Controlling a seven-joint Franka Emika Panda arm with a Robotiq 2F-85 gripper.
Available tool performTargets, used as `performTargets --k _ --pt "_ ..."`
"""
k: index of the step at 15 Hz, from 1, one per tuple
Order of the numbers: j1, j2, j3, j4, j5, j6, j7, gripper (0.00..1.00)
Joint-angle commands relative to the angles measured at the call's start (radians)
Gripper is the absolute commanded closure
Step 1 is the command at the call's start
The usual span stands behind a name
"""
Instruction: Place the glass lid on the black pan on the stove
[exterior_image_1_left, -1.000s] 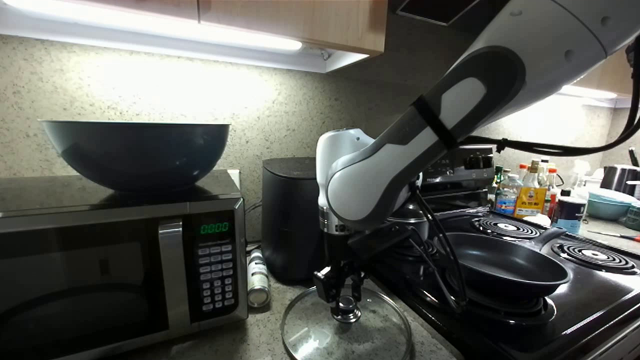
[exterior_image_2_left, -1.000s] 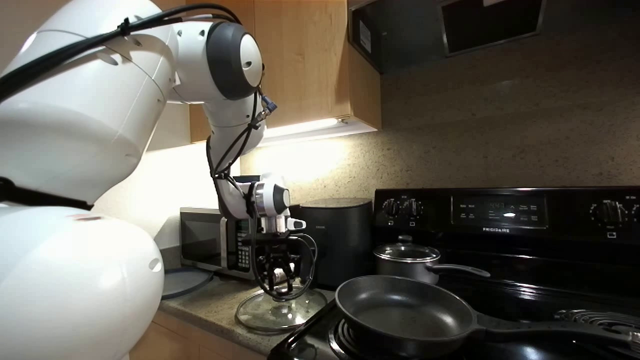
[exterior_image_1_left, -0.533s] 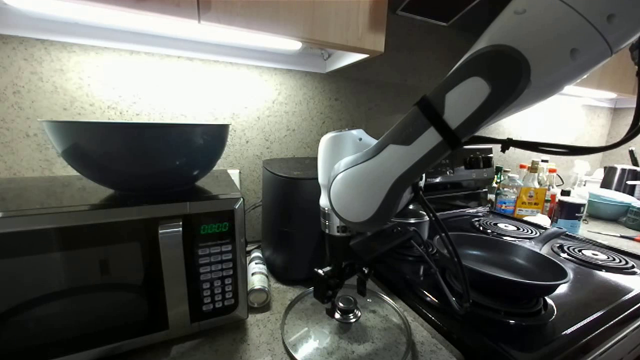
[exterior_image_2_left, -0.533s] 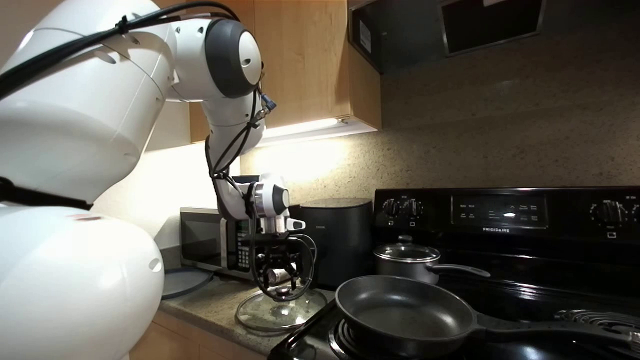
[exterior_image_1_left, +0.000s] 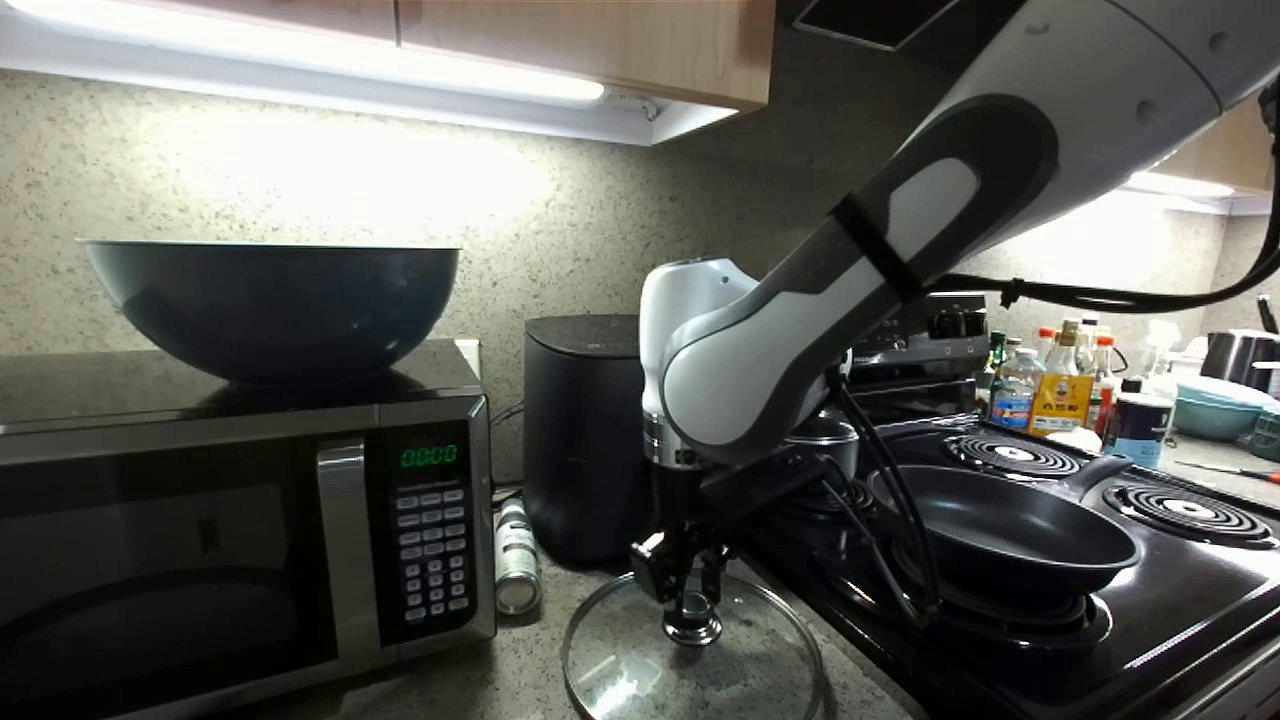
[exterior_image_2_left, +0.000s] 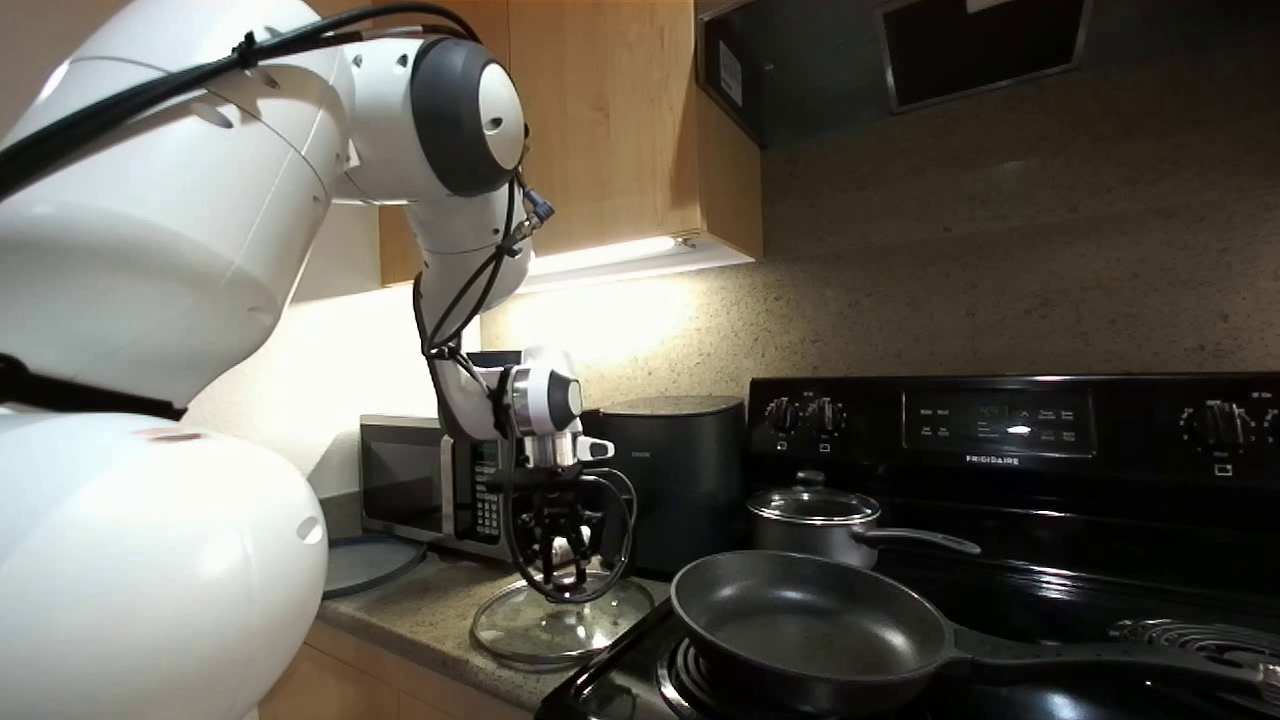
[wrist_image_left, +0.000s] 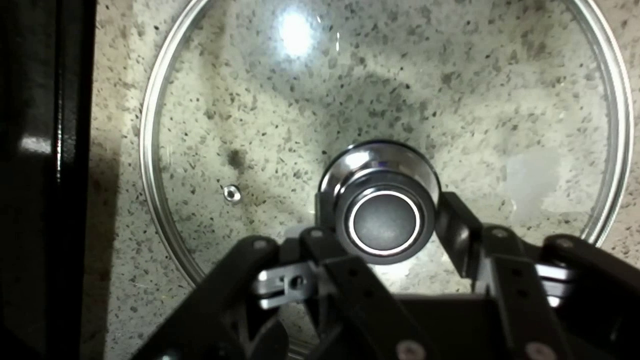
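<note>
A: Speckled backsplash (exterior_image_2_left: 1000, 290) along the wall, lit from beneath a wooden cabinet (exterior_image_2_left: 600, 130); a speckled countertop (exterior_image_2_left: 430, 612) runs up to the stove (exterior_image_2_left: 1030, 515). What stands on that countertop?

B: A microwave (exterior_image_1_left: 200, 540), bearing a large dark bowl (exterior_image_1_left: 280, 310), with a tall black appliance (exterior_image_1_left: 585, 450) beside it. A small can (exterior_image_1_left: 516, 550) lies on its side between the two.

A: Position of the glass lid (wrist_image_left: 240, 120)?

B: Flat on the countertop in both exterior views, knob (wrist_image_left: 384, 222) uppermost. In the wrist view a strip of countertop shows between its rim and the stove's edge; near, but apart.

A: Condition of the gripper (wrist_image_left: 386, 219)?

B: Pointing down over the middle of the lid and closing on the knob, one of its dark finger pads (wrist_image_left: 455, 225) at either side. Both appear to make contact.

A: And the black pan (exterior_image_2_left: 815, 625)?

B: Seated upright on a coil burner (exterior_image_2_left: 688, 668), apart from the lid, long handle reaching across the stove. In an exterior view a smaller lidded pot (exterior_image_2_left: 810, 540) stands behind it, nearer the control panel (exterior_image_2_left: 1000, 425).

A: Beyond the stove?

B: Bottles (exterior_image_1_left: 1062, 400) and a pale blue bowl (exterior_image_1_left: 1215, 415).
</note>
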Motion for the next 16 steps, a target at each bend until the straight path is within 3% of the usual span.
performTargets --k 1,8,16 --pt "-0.011 -0.007 0.004 -0.022 0.018 0.018 -0.011 0.75" --pt "-0.012 -0.007 0.005 -0.013 0.026 -0.007 -0.006 0.76" --pt "-0.001 -0.098 0.000 -0.053 0.023 -0.010 0.047 0.76"
